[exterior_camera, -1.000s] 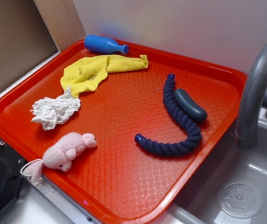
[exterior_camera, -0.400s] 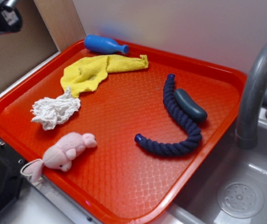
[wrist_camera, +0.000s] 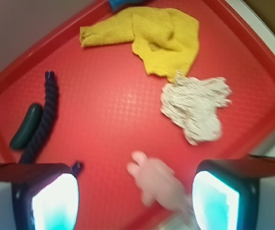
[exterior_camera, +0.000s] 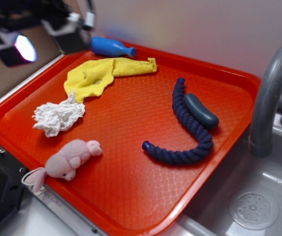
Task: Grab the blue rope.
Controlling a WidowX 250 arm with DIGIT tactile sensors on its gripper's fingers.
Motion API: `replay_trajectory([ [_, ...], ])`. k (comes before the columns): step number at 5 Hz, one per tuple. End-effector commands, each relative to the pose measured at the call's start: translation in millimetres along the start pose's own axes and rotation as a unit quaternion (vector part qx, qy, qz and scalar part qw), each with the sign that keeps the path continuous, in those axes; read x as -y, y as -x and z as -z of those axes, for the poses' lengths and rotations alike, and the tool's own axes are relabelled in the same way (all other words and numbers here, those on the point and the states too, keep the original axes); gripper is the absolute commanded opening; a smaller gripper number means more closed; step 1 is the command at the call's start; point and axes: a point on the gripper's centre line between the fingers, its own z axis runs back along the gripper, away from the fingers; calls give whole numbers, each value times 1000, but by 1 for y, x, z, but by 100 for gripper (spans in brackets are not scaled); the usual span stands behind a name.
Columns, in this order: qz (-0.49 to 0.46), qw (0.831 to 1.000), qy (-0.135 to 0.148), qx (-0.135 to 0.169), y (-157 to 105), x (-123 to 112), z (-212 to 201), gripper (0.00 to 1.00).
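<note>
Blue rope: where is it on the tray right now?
In the exterior view the blue rope curves across the right half of the red tray, its upper stretch lying against the dark capsule, near the grey faucet.

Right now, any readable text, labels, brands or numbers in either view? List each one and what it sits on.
None readable in either view.
The red plastic tray shows only an embossed grid, no lettering.
The thick twisted navy-blue rope, bright blue plastic bowling pin and yellow knit cloth carry no visible label.
The wrist view is blurred; nothing legible on the claw.
</note>
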Motion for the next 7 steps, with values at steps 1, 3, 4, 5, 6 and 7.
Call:
replay_trajectory([
  [1,-29,998,52,-4,-35,42,17,100],
  [3,-72,997,26,8,-68,78,46,100],
  [4,-79,997,5,24,-60,94,58,100],
  [5,-77,996,-14,41,-53,106,77,100],
  [6,-88,995,-34,38,-55,108,100,100],
  [7,-83,995,-45,34,-55,111,114,100],
])
